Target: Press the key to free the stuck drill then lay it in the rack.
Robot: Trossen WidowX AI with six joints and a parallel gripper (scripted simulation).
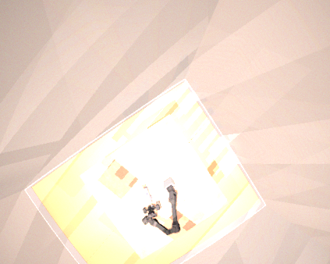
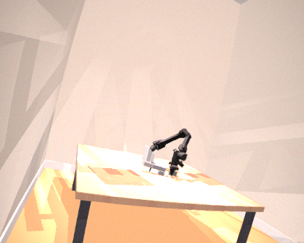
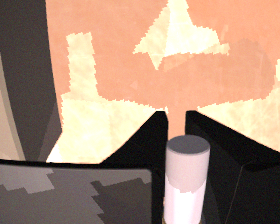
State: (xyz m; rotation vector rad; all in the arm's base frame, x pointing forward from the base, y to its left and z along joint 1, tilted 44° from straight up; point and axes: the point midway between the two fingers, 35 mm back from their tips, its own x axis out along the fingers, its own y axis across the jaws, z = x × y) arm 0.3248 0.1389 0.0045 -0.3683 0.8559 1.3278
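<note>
The drill (image 3: 187, 170), a smooth grey-white cylinder with a flat grey top, stands between the black fingers at the lower middle of the wrist view. My gripper (image 1: 151, 210) (image 2: 173, 174) (image 3: 175, 120) is shut on it and points down, low over the table. The drill's lower end runs out of the wrist view, with a trace of brass at its foot. The top and exterior views are too small and bright to show the drill, and I cannot tell whether it is in its hole. The key and the rack cannot be made out for certain.
A pale grey low bar (image 2: 156, 167) lies close beside the gripper on the wooden table (image 2: 108, 197). A pale grey upright block (image 2: 147, 157) stands at the arm's other end. A dark upright band (image 3: 21, 75) borders the wrist view's left side.
</note>
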